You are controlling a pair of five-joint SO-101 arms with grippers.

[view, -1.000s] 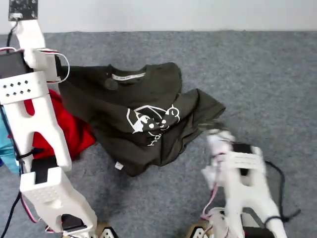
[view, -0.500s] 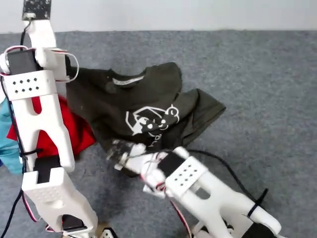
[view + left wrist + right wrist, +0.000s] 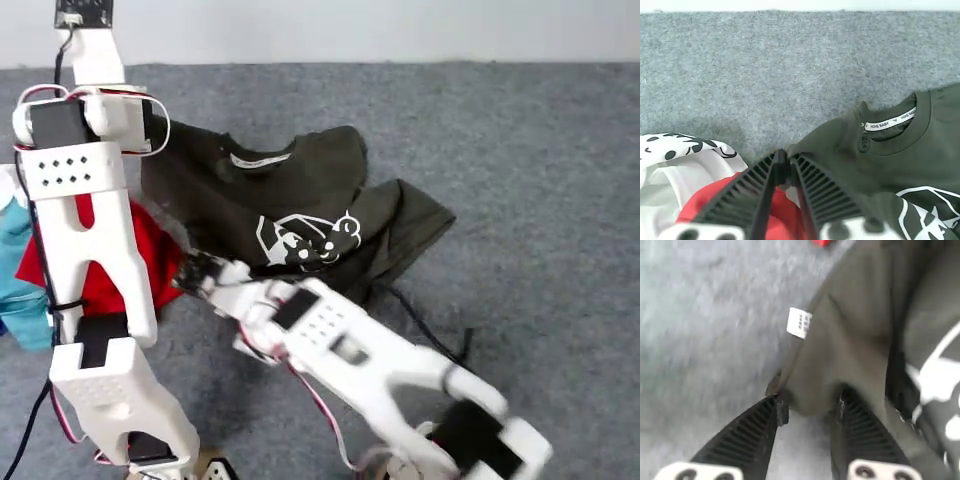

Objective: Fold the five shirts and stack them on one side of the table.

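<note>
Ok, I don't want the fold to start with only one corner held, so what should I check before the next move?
1. Left end effector shut on the dark green shirt near its collar: not ok; its jaws are shut but empty, above the shirt.
2. Right end effector closed on the shirt: not ok; its jaws stand open around the lower edge.
3. Shirt lying flat: not ok; one sleeve side is bunched.
4. Red shirt free of the left pinch: ok.
5. Bare table beside the shirt for folding: ok.
</note>
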